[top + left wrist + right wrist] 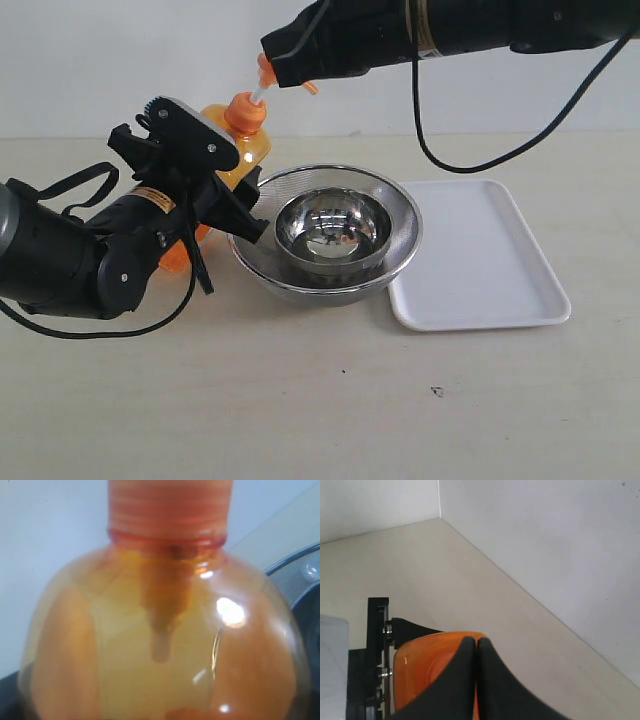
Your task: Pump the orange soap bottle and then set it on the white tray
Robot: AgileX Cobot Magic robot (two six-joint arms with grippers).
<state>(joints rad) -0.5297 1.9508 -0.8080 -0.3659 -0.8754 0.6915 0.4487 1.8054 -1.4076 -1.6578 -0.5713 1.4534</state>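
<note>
Orange soap bottle (248, 152) sits at the left of the scene, just left of the nested steel bowls (330, 235). It leans to the right and is gripped in the left claw (225, 190), whose fingers are around its body. The left wrist view is filled by the bottle's shoulder and ribbed collar, so the fingers themselves do not show there.

The right claw (285, 65) reaches across from the right onto the pump head (265, 72). In the right wrist view its fingers (465, 680) are pressed together with no gap, and the orange head (430, 665) lies right under them. The white stem (257, 95) shows between head and collar, so the head looks raised rather than fully down.

I judge the pumping step to be in hand; whether a full stroke has been made cannot be told.

The placing is not yet done. The white tray (480, 250) lies flat on the table (300, 400) at the right, beyond the bowls and well apart from the orange soap bottle. The bottle would have to be carried past the bowls to reach it.
</note>
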